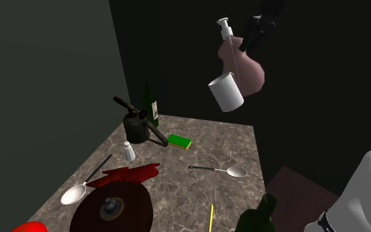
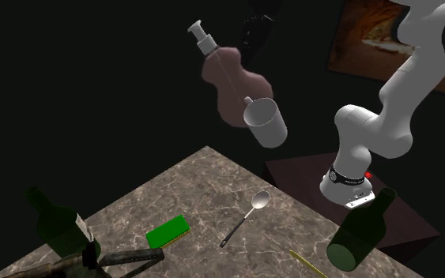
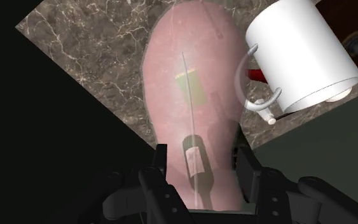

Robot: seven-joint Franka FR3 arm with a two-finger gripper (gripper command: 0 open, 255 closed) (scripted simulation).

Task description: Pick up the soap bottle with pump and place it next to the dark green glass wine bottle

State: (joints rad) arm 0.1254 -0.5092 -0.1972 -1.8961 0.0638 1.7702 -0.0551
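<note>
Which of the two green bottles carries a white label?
The far green bottle, standing beside the dark torch; the near green bottle by the stand shows no label.

On the soap bottle (image 3: 193, 108), pump end is hidden down btwn my fingers (image 3: 165, 184). Beyond the fingers, a white mug (image 3: 298, 54) is cut by frame edge; I can't tell if it's touching the soap bottle. Well below the fingers, green bottle (image 1: 259, 217) + red obj (image 1: 29, 227) are cut off at shoulder view's bottom.

Dim, even light throughout; the marble counter (image 1: 203, 148) looks muted, its surroundings sinking into darkness.
</note>
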